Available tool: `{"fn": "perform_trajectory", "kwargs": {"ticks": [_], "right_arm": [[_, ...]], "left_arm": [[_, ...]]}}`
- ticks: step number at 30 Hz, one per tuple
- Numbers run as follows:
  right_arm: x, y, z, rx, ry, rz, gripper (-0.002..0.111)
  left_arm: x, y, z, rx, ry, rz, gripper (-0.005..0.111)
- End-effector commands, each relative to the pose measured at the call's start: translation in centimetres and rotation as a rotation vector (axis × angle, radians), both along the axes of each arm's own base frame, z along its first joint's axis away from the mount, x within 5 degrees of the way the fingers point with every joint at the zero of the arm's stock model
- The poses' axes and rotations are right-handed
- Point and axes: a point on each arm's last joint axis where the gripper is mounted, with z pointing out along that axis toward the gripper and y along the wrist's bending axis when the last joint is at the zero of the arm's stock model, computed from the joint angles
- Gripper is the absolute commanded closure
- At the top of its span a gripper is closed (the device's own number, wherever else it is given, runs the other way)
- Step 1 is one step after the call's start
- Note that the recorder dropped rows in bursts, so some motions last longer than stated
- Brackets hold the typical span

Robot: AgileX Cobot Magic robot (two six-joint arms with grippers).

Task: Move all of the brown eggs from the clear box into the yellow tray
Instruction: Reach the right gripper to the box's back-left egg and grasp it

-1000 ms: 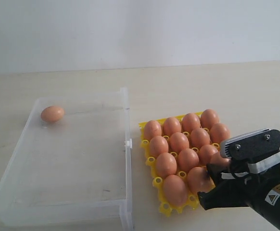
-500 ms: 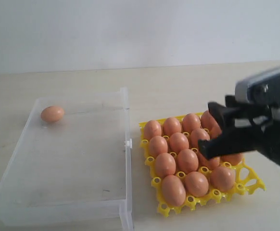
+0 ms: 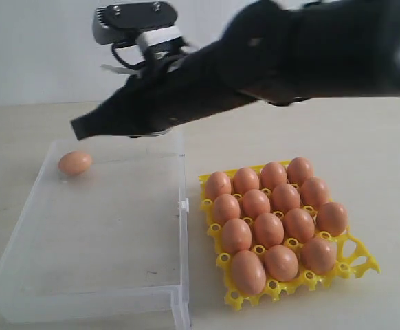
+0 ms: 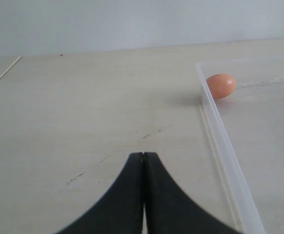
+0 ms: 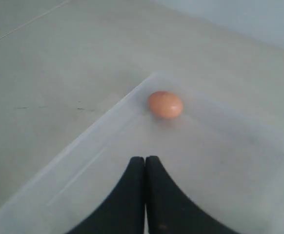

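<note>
One brown egg [image 3: 75,162] lies on its side in the far left corner of the clear box [image 3: 180,227], close against the walls. The yellow tray [image 3: 362,261] beside the box carries fifteen eggs, with one cup [image 3: 353,253] at its near right corner bare. The right tool [image 3: 80,129] reaches across the middle and hangs above the box's far edge, its fingers pressed together and holding nothing. Through the right wrist view the egg [image 5: 165,104] sits straight ahead of the tool [image 5: 145,159] and below it, inside the box wall [image 5: 83,141], with its long axis running across the line in which the fingers point. The left tool [image 4: 143,155] is also shut and empty, over the bare bench [image 4: 83,122] outside the box, so the wall [image 4: 220,141] stands between it and the egg [image 4: 220,86]. The right arm looks the better placed; its fingers would need to part before descending, and the corner probably leaves little room beside the egg
</note>
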Motion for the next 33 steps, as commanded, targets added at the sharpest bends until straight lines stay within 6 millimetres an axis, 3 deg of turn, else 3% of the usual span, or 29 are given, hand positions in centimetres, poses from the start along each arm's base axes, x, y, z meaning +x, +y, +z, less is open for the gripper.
{"fn": "perform_trajectory", "kwargs": {"ticks": [1,3,7,8,12,14,20,28,33], "right_arm": [[5.1,4.1,-3.0,0.115,0.261,-0.263,0.108],[6.7,5.2,-3.8,-0.018,0.115,-0.163,0.108],[6.6,7.1,-6.0,-0.645,-0.307,0.403,0.094],[6.4,7.7,-6.5,-0.708,-0.377,0.496,0.088],[6.7,9.8,-7.6,-0.655,-0.572,0.572,0.062],[6.7,10.7,-8.5,-0.648,-0.654,0.61,0.054],[6.7,12.2,-10.9,-0.68,-0.754,0.75,0.054],[8.1,13.6,-13.4,-0.613,-0.739,0.74,0.054],[9.8,13.5,-13.7,-0.607,-0.763,0.698,0.054]], "left_arm": [[0.0,0.0,0.2,0.004,-0.003,0.002,0.107],[0.0,0.0,0.2,0.004,-0.003,0.002,0.107],[0.0,0.0,0.2,0.004,-0.003,0.002,0.107],[0.0,0.0,0.2,0.004,-0.003,0.002,0.107],[0.0,0.0,0.2,0.004,-0.003,0.002,0.107],[0.0,0.0,0.2,0.004,-0.003,0.002,0.107],[0.0,0.0,0.2,0.006,-0.003,0.002,0.107],[0.0,0.0,0.2,0.004,-0.004,0.002,0.107],[0.0,0.0,0.2,0.004,-0.004,0.002,0.107]]}}
